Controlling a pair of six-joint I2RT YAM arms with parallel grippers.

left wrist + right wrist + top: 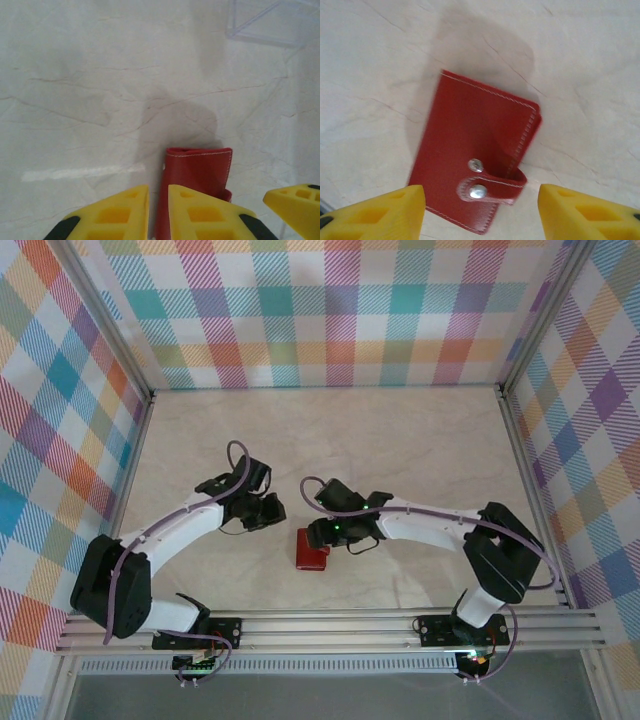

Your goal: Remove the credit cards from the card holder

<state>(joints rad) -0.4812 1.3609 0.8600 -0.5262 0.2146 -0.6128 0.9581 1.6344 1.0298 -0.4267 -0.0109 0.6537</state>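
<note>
**Shut red card holder lying on the bench, both grippers open around it.**

Low in the centre of the top view, near the front rail, the card holder (311, 550) lies closed on the bench (400, 440), its long axis running roughly bottom to top of the frame. In the right wrist view its snap tab (492, 187) wraps round the right edge, low in the frame. The right gripper (481, 195) hovers over it, jaws wide apart and clear of it. Just beyond, to the upper left, the left gripper (158, 192) is open only a narrow slit.
</note>
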